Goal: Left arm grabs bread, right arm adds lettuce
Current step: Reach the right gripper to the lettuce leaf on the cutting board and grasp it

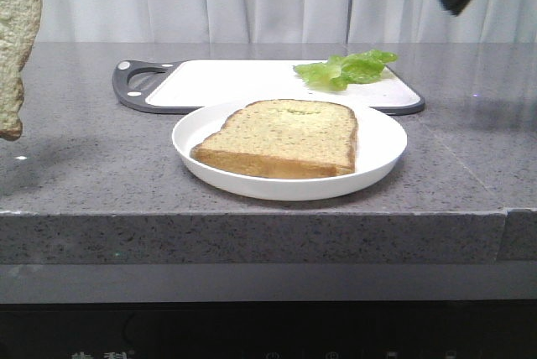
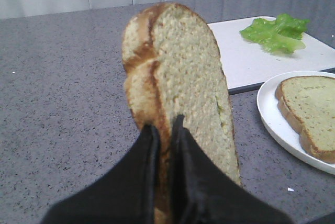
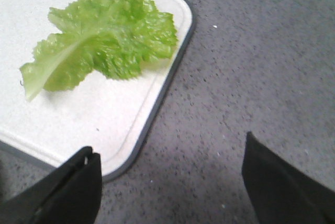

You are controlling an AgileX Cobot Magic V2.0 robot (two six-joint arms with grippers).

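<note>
Plate (image 1: 189, 137): white and round, it sits closest to the front edge of the grey speckled counter (image 1: 75, 174), near the middle of that edge.
Slice on the plate (image 1: 281, 137): a flat slice of bread lies inside the plate, crust facing the front edge.
My left gripper (image 2: 163, 130): my black jaws are pressed together on the side edge of the bread (image 2: 180, 93), one on each face, with only the slice's thickness between them.
Bread: I hold this thicker slice upright and clear of the counter, over its left side; in the front view it shows at the far left of the picture, cut off by the frame. Its pale speckled face and brown crust are both in sight.
Cutting board (image 1: 226, 82): white with a dark rim and handle, it lies just behind the plate, handle toward the left edge of the counter.
Lettuce (image 1: 346, 68): the green ruffled leaf rests on the board's far right corner, touching nothing else.
My right gripper (image 3: 170, 174): my fingers are spread wide with nothing between them, hovering above the bare counter just off the board's right edge, near the lettuce but apart from it.
</note>
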